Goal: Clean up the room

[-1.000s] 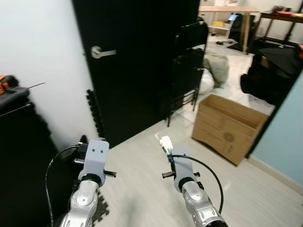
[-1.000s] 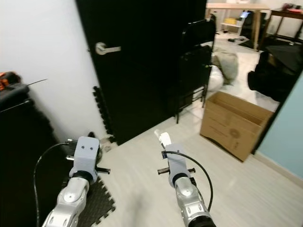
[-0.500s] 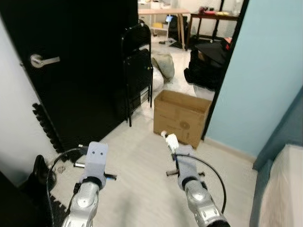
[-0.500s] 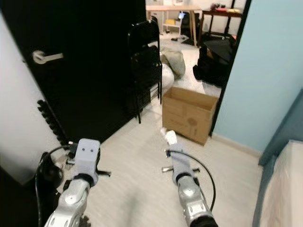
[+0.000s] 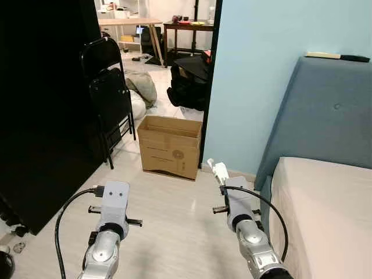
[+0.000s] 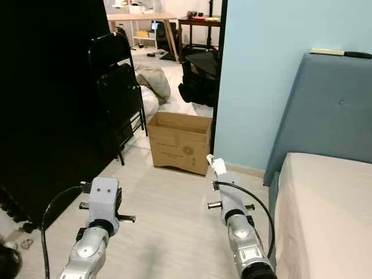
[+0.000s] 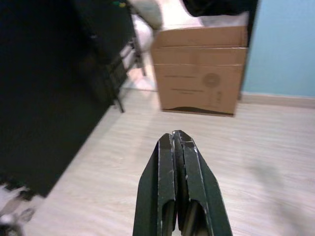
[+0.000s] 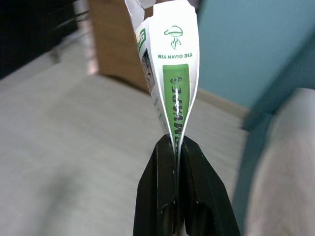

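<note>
Right gripper: fingers clamped on a white-and-green printed paper packet, held up above the pale wood-look floor.
Left gripper: fingers pressed together, holding nothing, over the floor.
Ahead: open brown cardboard box beside the light-blue wall; black folding chair just left of it.
Right: grey-blue upholstered bed.

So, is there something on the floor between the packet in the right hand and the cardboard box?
Nothing visible: bare floor lies between the right hand, shut on the packet, and the open cardboard box ahead.
</note>
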Tool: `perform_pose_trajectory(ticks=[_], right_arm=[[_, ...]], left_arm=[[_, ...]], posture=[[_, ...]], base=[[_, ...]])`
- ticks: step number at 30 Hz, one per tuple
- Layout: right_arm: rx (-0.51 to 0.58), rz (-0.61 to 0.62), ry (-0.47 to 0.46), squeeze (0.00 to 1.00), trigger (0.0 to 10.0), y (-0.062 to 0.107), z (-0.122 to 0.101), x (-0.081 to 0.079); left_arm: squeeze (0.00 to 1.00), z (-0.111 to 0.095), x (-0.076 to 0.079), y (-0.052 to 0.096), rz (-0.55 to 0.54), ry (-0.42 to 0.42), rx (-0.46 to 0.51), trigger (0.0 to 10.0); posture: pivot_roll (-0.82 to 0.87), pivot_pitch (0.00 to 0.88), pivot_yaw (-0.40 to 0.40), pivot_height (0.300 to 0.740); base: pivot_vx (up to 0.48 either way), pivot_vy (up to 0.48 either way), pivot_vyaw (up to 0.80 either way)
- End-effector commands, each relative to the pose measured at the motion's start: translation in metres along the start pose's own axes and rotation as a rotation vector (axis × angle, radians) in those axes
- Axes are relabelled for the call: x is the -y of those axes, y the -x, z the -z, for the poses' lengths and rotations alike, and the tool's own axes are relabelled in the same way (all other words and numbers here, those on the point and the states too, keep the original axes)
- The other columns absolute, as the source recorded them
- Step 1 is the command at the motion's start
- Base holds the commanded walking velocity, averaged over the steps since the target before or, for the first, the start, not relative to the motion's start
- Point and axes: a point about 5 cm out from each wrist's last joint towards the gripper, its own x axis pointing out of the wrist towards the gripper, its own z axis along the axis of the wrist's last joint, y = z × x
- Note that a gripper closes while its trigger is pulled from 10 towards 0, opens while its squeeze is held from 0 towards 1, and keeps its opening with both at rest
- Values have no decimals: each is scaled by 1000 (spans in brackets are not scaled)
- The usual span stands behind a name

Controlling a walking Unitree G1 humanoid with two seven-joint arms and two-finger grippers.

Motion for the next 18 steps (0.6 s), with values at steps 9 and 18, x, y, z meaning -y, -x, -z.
perform_pose_trajectory(ticks=[9, 18], right_arm=[[4, -67, -5, 0, 10000, -1, -3, -11], [6, -80, 3, 0, 10000, -1, -2, -12]], left_arm=[[0, 1, -8, 0, -59, 21, 9, 10000], [0, -2, -12, -1, -93, 46, 19, 10000]], posture=[[18, 0, 6, 740], [18, 0, 5, 740]], base=[[0, 0, 0], [107, 0, 0]])
